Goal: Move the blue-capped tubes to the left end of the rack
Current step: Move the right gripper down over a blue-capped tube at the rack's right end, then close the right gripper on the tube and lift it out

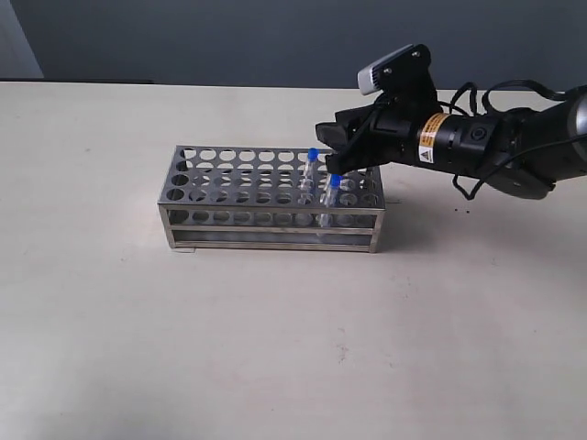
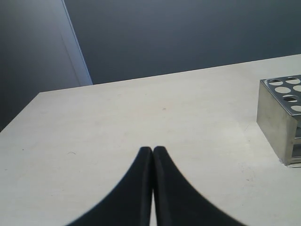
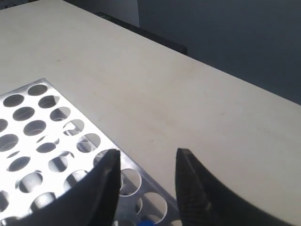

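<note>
The silver rack (image 1: 240,194) stands mid-table. Two blue-capped tubes show in its right end, one (image 1: 313,156) at the back and one (image 1: 335,182) nearer the front. Any others are hidden behind the arm. My right gripper (image 1: 328,148) hovers open just above that end, close to both caps. In the right wrist view its gripper (image 3: 148,153) is open over the rack's (image 3: 47,136) edge holes, with a blue cap (image 3: 149,221) just showing below. My left gripper (image 2: 152,149) is shut on nothing above bare table, and the rack's corner (image 2: 277,122) lies off to one side.
The right arm (image 1: 495,142) with its cables reaches in from the right above the table. A dark wall stands behind the table's far edge (image 1: 183,84). Beige tabletop surrounds the rack.
</note>
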Controlling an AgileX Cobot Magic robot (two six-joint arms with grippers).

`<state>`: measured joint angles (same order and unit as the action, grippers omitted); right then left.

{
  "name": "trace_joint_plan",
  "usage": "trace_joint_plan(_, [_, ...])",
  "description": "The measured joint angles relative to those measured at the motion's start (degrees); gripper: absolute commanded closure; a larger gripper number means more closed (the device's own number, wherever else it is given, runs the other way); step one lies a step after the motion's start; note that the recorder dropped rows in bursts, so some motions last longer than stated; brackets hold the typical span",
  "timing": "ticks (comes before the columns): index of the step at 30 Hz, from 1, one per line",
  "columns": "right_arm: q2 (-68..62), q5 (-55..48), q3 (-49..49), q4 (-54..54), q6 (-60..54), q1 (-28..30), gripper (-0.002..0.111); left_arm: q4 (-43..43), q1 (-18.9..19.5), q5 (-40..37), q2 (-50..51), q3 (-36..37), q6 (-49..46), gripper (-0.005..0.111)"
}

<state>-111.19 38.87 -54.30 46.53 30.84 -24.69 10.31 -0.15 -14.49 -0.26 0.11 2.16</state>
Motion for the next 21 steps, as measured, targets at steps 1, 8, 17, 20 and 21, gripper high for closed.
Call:
trace_joint_plan(1, [0.0,0.0,0.0,0.7,0.4,0.0,0.07,0.0,0.0,0.0,0.0,0.0,0.0,0.106])
trace_joint_plan(8, [-0.1,-0.9,0.0,2.4,1.5,0.0,0.07,0.0,0.0,0.0,0.0,0.0,0.0,0.106])
trace_joint_plan(17, [-2.2,-1.4,0.0,1.8,1.1,0.0,0.07,0.0,0.0,0.0,0.0,0.0,0.0,0.106])
trace_joint_plan(20, [-3.0,-1.5,0.0,1.5,1.1,0.0,0.076,0.0,0.0,0.0,0.0,0.0,0.0,0.106])
trace_joint_plan(21, [-3.3,-1.6,0.0,1.5,1.1,0.0,0.08,0.0,0.0,0.0,0.0,0.0,0.0,0.106])
